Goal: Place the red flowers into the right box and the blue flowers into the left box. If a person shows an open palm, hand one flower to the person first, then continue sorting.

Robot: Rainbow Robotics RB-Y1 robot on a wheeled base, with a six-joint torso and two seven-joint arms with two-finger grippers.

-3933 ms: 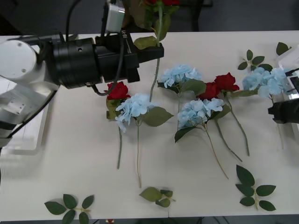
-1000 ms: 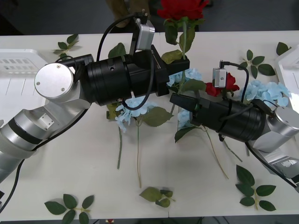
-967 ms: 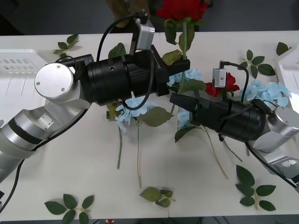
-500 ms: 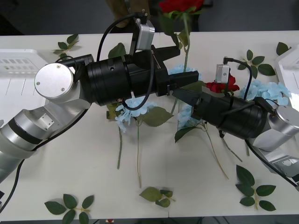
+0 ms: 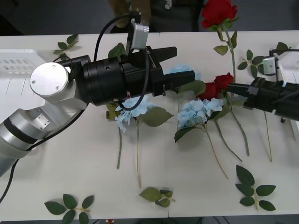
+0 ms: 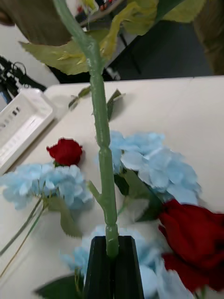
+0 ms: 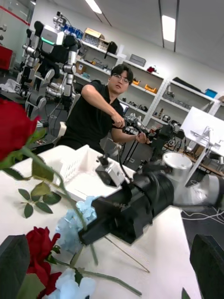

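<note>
Right box (image 5: 290, 56): just a white edge at 3 o'clock, mostly cut off, contents not visible. Left box (image 5: 18, 60) at 9 o'clock partly hidden behind the left arm; visible slotted floor looks bare. Right gripper (image 5: 232, 87) fingers clamped together on a red rose's stem (image 6: 103, 154), deep-red head (image 5: 218, 10) raised toward 1 o'clock, green leaves on stem. Left gripper (image 5: 180, 65) near table centre, fingers spread apart, holding nothing. Blue flowers (image 5: 201, 109) and other red flowers (image 5: 216, 86) lie on the table (image 5: 70, 154) mid-field, one red rose (image 6: 66, 151) half-hidden under the left arm
</note>
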